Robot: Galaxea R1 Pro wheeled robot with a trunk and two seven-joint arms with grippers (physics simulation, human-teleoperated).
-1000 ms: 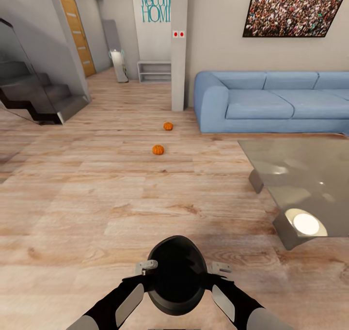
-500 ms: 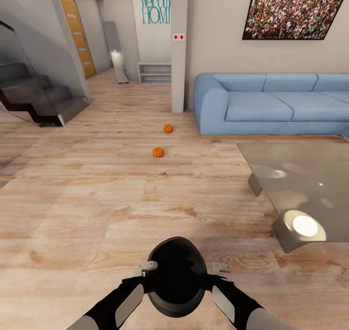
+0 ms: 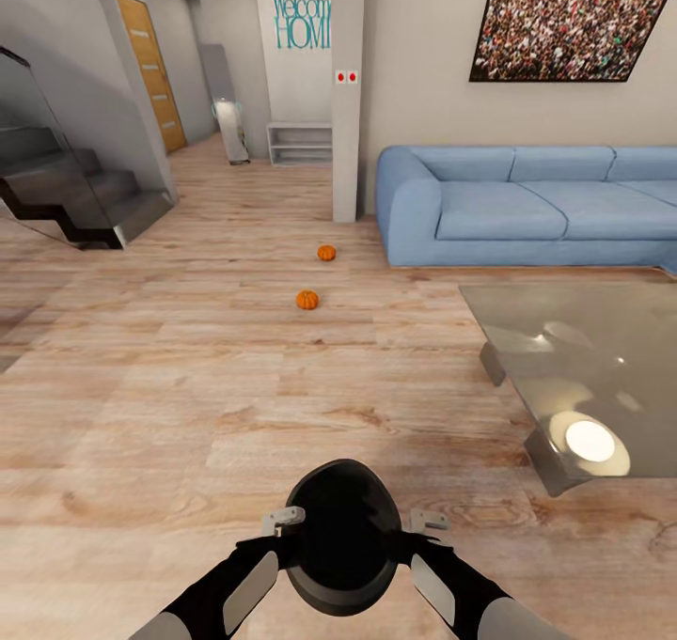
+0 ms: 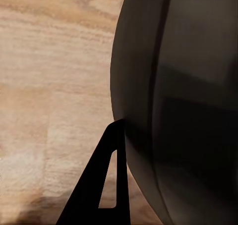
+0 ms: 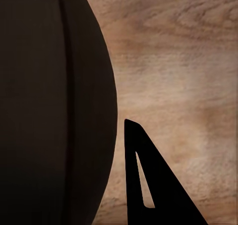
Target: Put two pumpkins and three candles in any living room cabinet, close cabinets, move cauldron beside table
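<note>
Cauldron (image 3: 342,535) is clamped between left fingers (image 3: 282,520) and right fingers (image 3: 425,522), each pressing its wall from outside. Each gripper's own opening: cannot tell. Risk: the smooth belly may slip free. Glass table (image 3: 602,358) lies ahead-right; pumpkins (image 3: 307,299) far ahead.

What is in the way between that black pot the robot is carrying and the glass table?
Nothing visible. The cauldron sits between the left hand and right hand; bare wood floor lies between it and the table.

Wood floor (image 3: 188,386) – blue sofa (image 3: 527,208) by wall, stairs (image 3: 66,189), crowd pic (image 3: 574,20).
</note>
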